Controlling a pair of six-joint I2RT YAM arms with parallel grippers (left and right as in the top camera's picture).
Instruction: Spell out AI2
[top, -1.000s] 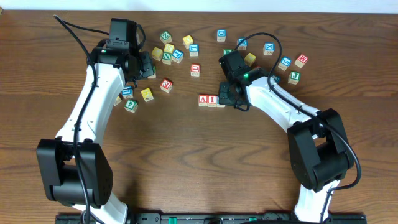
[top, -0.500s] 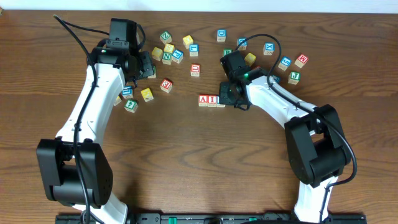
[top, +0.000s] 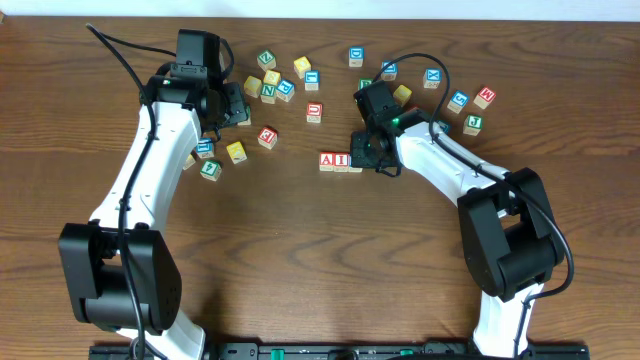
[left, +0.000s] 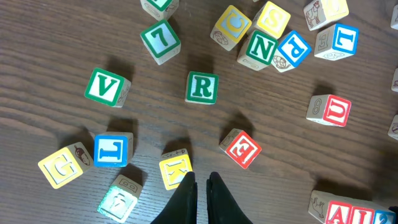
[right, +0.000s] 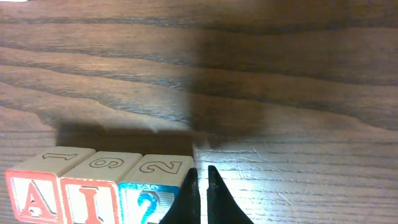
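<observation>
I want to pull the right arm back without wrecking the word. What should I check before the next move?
1. Row reads A cube, I cube, 2 cube, left to right: ok.
2. The three sit side by side with no visible gaps: ok.
3. Right gripper shut, holding nothing: ok.
4. Right fingertips off the 2 cube: cannot tell; they stand right at its edge.
5. Left gripper shut, empty, over the scattered cubes, away from the row: ok.
</observation>
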